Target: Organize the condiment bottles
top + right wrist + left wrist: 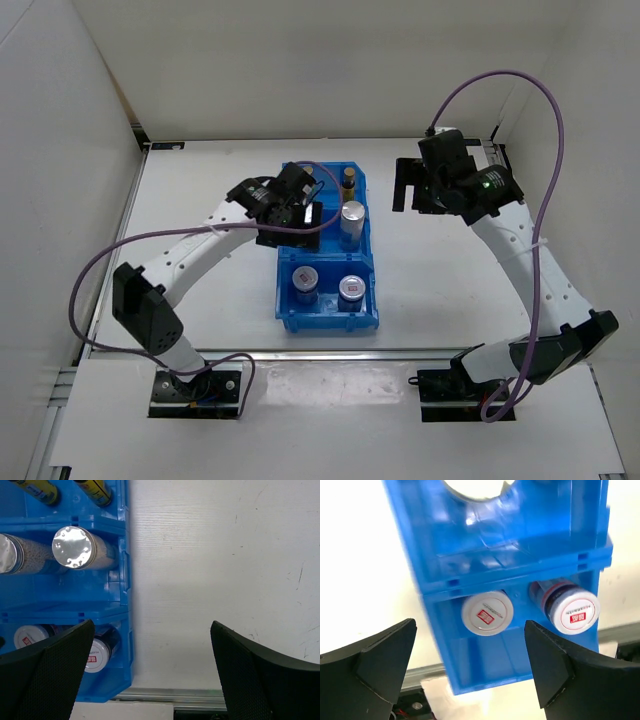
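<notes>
All the condiment bottles I can see stand in the blue bin [330,322]. Two red-marked jars [305,280] [351,290] are in the near compartment. One silver-lidded jar [353,213] shows in the middle and one dark-brown bottle [348,178] at the far end; their partners are hidden under my left arm. My left gripper [297,212] hovers open and empty over the bin's left side. In the left wrist view it [470,670] frames the red-marked jars [487,613] [575,611]. My right gripper [408,187] is open and empty over the table right of the bin.
The right wrist view shows both yellow-labelled bottles [95,491], both silver-lidded jars [74,547] and both red-marked jars [95,654] inside the bin [65,600]. White walls enclose the table. A metal rail [165,695] runs along the near edge.
</notes>
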Controlling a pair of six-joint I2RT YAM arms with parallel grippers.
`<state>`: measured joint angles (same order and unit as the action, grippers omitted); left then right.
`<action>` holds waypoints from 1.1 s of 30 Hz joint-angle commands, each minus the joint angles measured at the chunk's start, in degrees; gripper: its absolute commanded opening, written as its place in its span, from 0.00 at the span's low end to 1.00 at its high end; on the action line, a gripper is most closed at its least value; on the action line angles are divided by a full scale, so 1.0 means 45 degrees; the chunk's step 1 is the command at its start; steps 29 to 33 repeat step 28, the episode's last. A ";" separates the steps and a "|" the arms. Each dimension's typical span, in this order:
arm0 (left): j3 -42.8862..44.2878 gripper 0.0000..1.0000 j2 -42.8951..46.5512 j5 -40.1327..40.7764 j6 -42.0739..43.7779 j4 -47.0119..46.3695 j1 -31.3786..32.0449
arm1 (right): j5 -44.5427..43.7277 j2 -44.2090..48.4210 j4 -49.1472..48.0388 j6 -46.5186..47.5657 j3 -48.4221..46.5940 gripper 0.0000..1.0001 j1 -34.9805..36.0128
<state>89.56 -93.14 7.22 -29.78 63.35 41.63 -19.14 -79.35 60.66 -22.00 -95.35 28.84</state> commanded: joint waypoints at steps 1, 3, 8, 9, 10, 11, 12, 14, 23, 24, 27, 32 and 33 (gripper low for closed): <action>0.0606 1.00 0.1769 0.1301 0.0192 0.0180 -0.0207 | -0.0084 0.0231 -0.0356 0.0221 -0.0139 0.99 -0.0159; 0.0606 1.00 0.2980 0.2570 0.0057 0.0180 -0.0635 | -0.0259 0.0504 -0.0356 0.0221 0.0017 0.99 -0.0159; -0.0484 1.00 0.4682 0.2096 0.0715 -0.1009 -0.1671 | -0.0259 0.0505 -0.0356 0.0221 0.0330 0.99 -0.0159; -0.0488 1.00 0.4683 0.1777 0.0719 -0.1012 -0.1788 | -0.0259 0.0505 -0.0356 0.0221 0.0330 0.99 -0.0159; -0.0488 1.00 0.4683 0.1619 0.0719 -0.1012 -0.1789 | -0.0259 0.0389 -0.0356 0.0105 0.0330 0.99 -0.0159; -0.0488 1.00 0.4683 0.1617 0.0719 -0.1012 -0.1789 | -0.0259 0.0388 -0.0356 0.0104 0.0330 0.99 -0.0159; -0.0488 1.00 0.4683 0.2004 0.0526 -0.0857 -0.1789 | -0.0259 0.0388 -0.0356 0.0104 0.0330 0.99 -0.0159; -0.0992 1.00 0.5266 0.3565 0.0077 -0.0856 -0.1789 | -0.0124 0.0388 -0.0472 0.0104 0.0213 0.99 -0.0159; -0.5542 1.00 0.9056 0.7592 0.0073 -0.4525 -0.1789 | 0.0268 0.1501 -0.1565 0.0377 0.1559 0.99 -0.0159; -0.5759 1.00 0.9174 0.7807 0.0075 -0.4721 -0.1789 | 0.0268 0.1675 -0.1567 0.0377 0.1560 0.99 -0.0159; -0.6694 1.00 0.9467 0.8743 0.0483 -0.5580 -0.1789 | 0.0268 0.1677 -0.1567 0.0377 0.1677 0.99 -0.0159; -0.6931 1.00 0.9468 0.8901 0.0736 -0.6066 -0.1789 | 0.0268 0.1677 -0.1567 0.0377 0.1677 0.99 -0.0159; -0.6931 1.00 0.9468 0.8901 0.0736 -0.6066 -0.1789 | 0.0268 0.1677 -0.1567 0.0377 0.1677 0.99 -0.0159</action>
